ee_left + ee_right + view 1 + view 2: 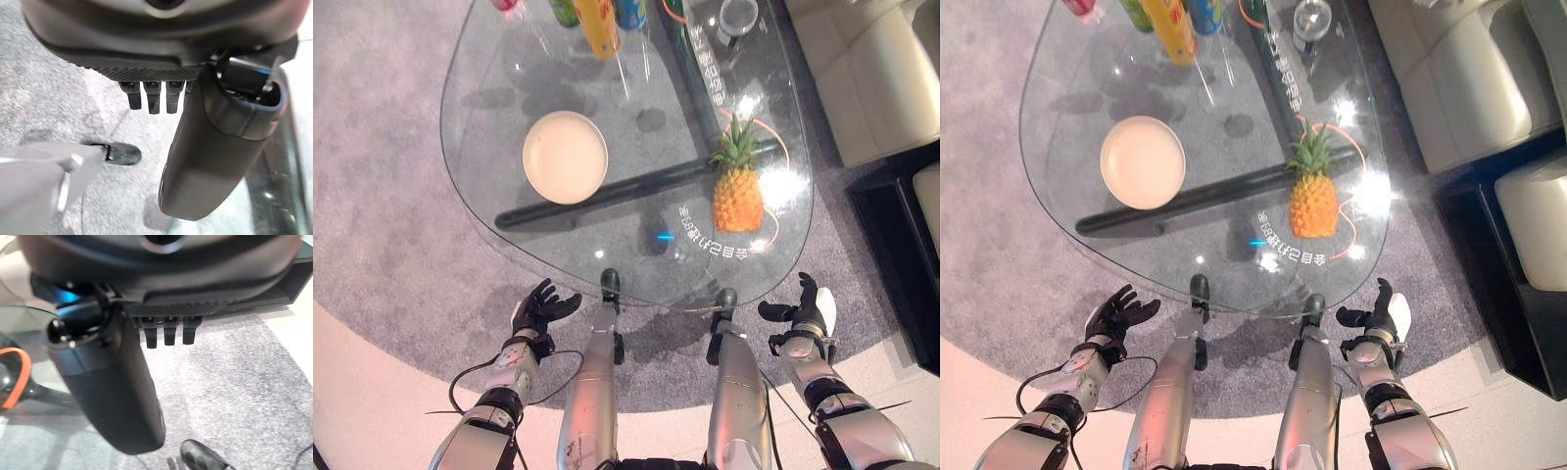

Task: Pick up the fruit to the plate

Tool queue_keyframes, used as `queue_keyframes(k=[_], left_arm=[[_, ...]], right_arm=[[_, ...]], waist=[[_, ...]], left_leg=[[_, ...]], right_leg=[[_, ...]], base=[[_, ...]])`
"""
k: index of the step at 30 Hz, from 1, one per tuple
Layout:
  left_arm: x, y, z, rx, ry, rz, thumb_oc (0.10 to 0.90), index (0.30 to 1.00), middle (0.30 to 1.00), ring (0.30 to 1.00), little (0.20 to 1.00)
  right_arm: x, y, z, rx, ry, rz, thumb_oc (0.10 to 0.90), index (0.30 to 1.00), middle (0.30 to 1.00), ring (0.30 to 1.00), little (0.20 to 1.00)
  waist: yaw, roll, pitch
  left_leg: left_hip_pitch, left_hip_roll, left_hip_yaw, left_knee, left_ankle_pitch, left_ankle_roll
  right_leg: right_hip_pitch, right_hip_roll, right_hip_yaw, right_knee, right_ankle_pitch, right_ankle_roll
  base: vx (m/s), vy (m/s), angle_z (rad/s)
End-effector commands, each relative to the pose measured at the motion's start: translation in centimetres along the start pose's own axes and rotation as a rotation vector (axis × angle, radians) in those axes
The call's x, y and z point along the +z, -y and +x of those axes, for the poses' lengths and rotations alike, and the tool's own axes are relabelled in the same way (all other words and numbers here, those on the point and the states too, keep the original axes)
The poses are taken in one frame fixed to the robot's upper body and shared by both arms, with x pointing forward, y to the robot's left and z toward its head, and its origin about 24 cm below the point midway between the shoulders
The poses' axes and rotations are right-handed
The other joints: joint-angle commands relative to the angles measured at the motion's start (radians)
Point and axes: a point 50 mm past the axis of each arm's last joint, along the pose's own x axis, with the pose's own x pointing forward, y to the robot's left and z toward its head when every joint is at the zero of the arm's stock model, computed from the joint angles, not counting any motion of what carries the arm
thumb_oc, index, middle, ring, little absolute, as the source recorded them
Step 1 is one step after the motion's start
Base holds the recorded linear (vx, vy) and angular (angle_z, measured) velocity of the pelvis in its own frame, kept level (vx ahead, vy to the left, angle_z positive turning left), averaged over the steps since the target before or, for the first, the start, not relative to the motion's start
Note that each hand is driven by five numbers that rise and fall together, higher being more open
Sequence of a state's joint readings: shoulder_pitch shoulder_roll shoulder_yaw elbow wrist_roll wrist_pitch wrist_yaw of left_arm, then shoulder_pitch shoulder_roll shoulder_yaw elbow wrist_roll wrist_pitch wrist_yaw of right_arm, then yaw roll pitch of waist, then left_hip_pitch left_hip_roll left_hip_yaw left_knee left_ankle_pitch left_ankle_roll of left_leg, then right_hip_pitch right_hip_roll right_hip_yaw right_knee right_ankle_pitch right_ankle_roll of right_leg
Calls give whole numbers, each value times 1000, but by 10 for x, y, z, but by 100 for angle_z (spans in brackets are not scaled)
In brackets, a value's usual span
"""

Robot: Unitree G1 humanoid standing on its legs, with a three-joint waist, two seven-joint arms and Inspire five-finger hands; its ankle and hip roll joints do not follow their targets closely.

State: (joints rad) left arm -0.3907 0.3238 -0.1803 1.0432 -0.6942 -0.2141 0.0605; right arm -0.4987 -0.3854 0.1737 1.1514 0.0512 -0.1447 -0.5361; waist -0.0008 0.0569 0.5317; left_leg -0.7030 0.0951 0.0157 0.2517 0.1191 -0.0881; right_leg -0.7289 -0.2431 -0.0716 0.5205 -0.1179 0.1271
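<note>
Seeing pineapple on its side, ahead of our right hand, nearer than left hand; both hands' fingers apart, empty; plate left.

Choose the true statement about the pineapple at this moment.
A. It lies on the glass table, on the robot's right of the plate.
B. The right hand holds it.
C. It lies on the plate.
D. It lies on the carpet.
A: the pineapple lies on its side on the glass table, apart from the empty plate, and both hands hang open below the table edge.
</note>
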Motion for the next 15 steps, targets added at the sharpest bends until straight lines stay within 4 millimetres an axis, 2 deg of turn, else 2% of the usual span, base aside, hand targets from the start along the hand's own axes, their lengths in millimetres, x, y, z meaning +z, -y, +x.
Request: queue_keyframes(k=[1,7,15], left_arm=[[11,-21,-1,123,76,-32,800,900,900,900,900],[12,-20,0,125,63,-25,800,900,900,900,900],[10,-18,0,104,53,-5,800,900,900,900,900]], right_arm=[[-6,28,6,-134,15,53,800,900,900,900,900],[4,32,11,-141,43,84,800,900,900,900,900],[8,37,13,-192,35,121,800,900,900,900,900]], waist=[[5,-6,-12],[10,-2,-12],[8,4,-12]], left_leg=[[-77,-1,-31,187,-124,17],[-146,11,-43,260,-143,20],[-171,9,-43,259,-142,16]], right_leg=[[-78,30,19,-18,105,-4],[-147,26,21,62,79,-19],[-174,28,20,55,86,-22]], base=[[-49,-31,-9],[-21,-31,-5],[0,-6,0]])
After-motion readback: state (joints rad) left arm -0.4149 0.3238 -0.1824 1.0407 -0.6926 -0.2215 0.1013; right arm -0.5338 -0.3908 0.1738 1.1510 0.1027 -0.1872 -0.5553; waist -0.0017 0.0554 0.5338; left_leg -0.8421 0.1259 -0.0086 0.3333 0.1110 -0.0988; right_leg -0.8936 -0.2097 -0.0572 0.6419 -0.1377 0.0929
